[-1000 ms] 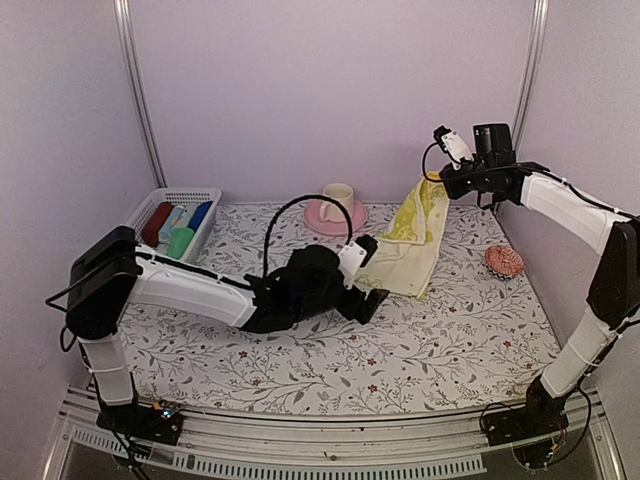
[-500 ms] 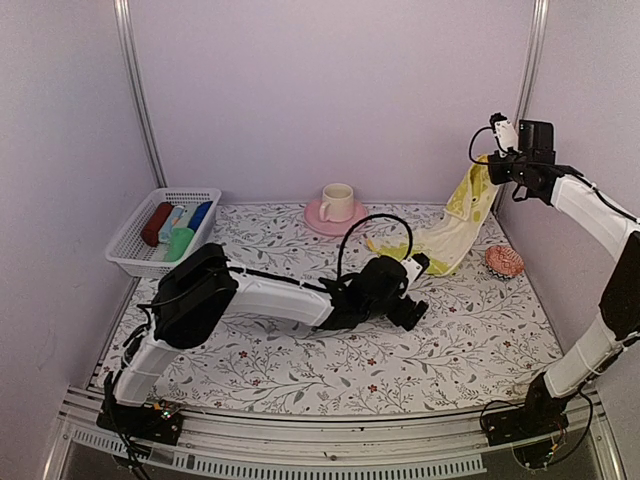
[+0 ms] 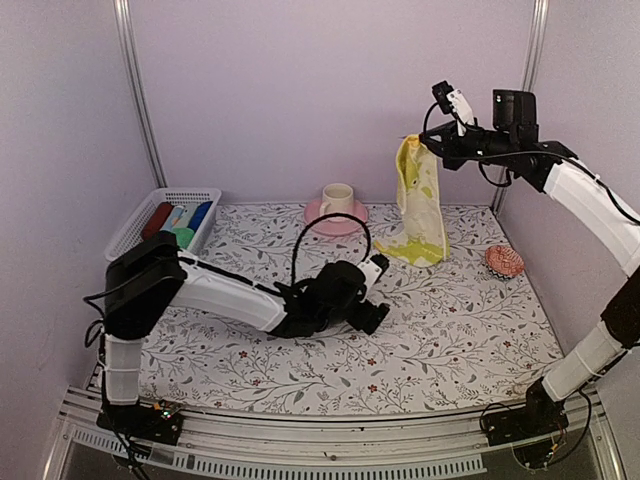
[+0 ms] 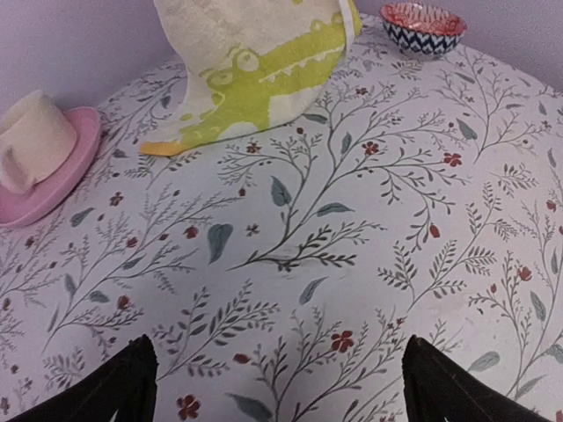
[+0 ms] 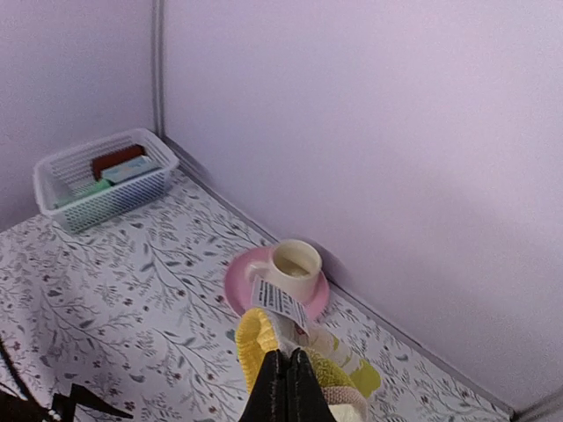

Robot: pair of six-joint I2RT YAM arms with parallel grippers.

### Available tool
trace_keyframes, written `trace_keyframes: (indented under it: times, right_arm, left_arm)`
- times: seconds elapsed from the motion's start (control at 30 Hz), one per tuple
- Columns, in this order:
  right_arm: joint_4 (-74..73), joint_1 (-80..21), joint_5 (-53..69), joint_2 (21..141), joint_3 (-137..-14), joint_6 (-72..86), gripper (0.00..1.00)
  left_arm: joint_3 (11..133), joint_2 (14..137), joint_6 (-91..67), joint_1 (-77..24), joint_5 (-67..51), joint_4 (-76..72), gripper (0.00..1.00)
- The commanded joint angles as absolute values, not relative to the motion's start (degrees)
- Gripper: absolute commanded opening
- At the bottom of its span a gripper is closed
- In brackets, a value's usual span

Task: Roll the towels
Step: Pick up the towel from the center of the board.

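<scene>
**Yellow towel held aloft on the right**

At far left, the basket (image 3: pixel 150 215) holds a green cloth (image 3: pixel 181 238) among cloth rolls. Your left fingers (image 4: pixel 130 383) sit low over the table (image 3: pixel 450 330), spread wide with nothing between them. To the right of the cup (image 3: pixel 338 196) on its saucer (image 3: pixel 312 212), the yellow towel (image 3: pixel 420 200) hangs from your right fingers (image 5: pixel 274 387), which are pinched tight on its top edge. Its lower end touches the table near the bowl (image 3: pixel 504 261).

My left wrist feed cuts the yellow towel (image 4: pixel 255 61) at the top edge and shows only two dark tips of the left gripper (image 4: pixel 277 387) at the bottom. My right wrist feed loses most of that towel below the frame. From above, my left arm half hides the green towel (image 3: pixel 182 238).
</scene>
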State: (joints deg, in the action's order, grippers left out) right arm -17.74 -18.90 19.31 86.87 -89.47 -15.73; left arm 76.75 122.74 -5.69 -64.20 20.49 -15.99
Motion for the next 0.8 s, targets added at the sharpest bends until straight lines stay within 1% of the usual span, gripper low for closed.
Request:
trace_keyframes:
  times: [0.0, 0.13, 0.23, 0.37, 0.47, 0.57, 0.77]
  right_arm:
    - [-22.68, -27.13, 30.06, 88.29, -102.52, -15.82, 0.02]
    - [-24.71, -30.01, 33.23, 94.89, -117.86, -9.33, 0.02]
    - [-23.79, -30.00, 24.67, 97.92, -124.85, -5.38, 0.02]
    - [-23.73, -28.67, 8.01, 101.21, -126.67, -6.13, 0.02]
    - [-23.69, -25.20, 2.36, 103.10, -123.46, -4.77, 0.02]
    - [-23.28, -20.43, 2.34, 103.45, -116.43, -3.26, 0.02]
    - [-19.06, -12.76, 3.38, 100.83, -94.27, -3.38, 0.02]
  left_arm:
    - [63.18, 105.66, -7.60, -62.54, 28.28, -24.57, 0.97]
    - [52.37, 95.71, -9.19, -63.03, 34.45, -25.24, 0.97]
    - [47.01, 90.13, -10.39, -63.59, 37.28, -25.58, 0.97]
    - [44.78, 86.81, -10.64, -64.37, 40.64, -24.70, 0.97]
    - [46.63, 87.66, -10.41, -64.57, 42.33, -21.91, 0.97]
    - [50.91, 90.81, -10.11, -64.54, 44.12, -17.78, 0.97]
    - [55.94, 99.03, -10.51, -62.82, 45.56, -13.20, 0.97]
